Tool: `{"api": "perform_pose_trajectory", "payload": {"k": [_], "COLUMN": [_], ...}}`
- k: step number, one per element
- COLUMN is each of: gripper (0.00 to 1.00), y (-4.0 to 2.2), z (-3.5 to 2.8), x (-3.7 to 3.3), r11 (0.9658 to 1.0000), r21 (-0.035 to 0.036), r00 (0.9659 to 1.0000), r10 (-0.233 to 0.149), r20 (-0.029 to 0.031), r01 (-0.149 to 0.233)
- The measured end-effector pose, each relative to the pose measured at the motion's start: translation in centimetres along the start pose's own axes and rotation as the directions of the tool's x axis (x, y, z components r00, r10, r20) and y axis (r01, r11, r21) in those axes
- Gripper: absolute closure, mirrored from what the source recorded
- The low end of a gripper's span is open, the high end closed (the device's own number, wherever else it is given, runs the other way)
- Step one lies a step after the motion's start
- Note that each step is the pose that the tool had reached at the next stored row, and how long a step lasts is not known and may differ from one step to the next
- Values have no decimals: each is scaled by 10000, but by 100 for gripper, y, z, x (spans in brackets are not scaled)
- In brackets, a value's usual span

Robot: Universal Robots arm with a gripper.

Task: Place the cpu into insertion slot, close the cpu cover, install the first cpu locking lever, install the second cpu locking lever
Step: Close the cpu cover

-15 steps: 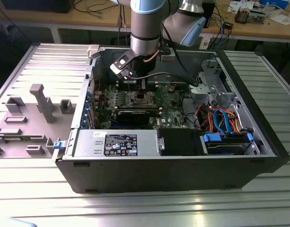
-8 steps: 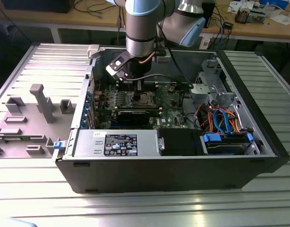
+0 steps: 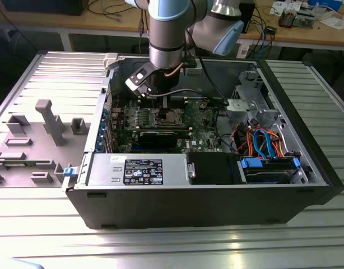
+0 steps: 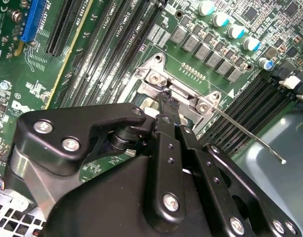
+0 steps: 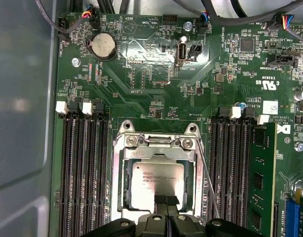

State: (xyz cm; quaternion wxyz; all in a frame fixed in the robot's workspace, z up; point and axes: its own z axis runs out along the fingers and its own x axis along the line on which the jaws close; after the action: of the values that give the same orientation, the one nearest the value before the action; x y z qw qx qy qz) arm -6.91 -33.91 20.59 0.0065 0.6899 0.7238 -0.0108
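Pincer (image 3: 166, 107) is down inside the open computer case (image 3: 177, 207), upper middle of the exterior view, with the ribbed desk (image 3: 161, 246) underneath. In both wrist views its fingers (image 5: 161, 200) are pressed together (nothing visible between them), tips down at the edge of the cover (image 5: 118, 173). Cover lies flat around the chip (image 5: 156, 178), which sits in its slot (image 5: 126, 186). One wire lever (image 4: 250, 136) sticks out loose over the memory slots (image 4: 270, 98).
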Motion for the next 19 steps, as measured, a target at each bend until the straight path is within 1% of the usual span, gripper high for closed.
{"api": "perform_pose_trajectory", "payload": {"k": [4,6,7,9,10,11,13,14,16,19], "gripper": [89,89,89,89,89,89,89,89,89,89], "y": [0,1,1,1,24,51,84,92,94,96], "z": [8,1,-12,-78,-96,-101,-106,-114,-138,-201], "x": [0,1,2,-1,-3,-5,-7,-7,-7,-9], "r11": [10000,10000,10000,10000,10000,10000,10000,10000,10000,10000], "r21": [0,-7,-10,-1,3,19,45,44,45,44], "r00": [10000,10000,10000,10000,10000,10000,10000,10000,10000,10000], "r10": [0,1,1,2,0,0,-1,-1,1,0], "r20": [0,-10,-13,-2,-10,-18,-35,-42,-50,-54], "r01": [0,-1,-1,-2,0,0,1,2,-1,1]}}
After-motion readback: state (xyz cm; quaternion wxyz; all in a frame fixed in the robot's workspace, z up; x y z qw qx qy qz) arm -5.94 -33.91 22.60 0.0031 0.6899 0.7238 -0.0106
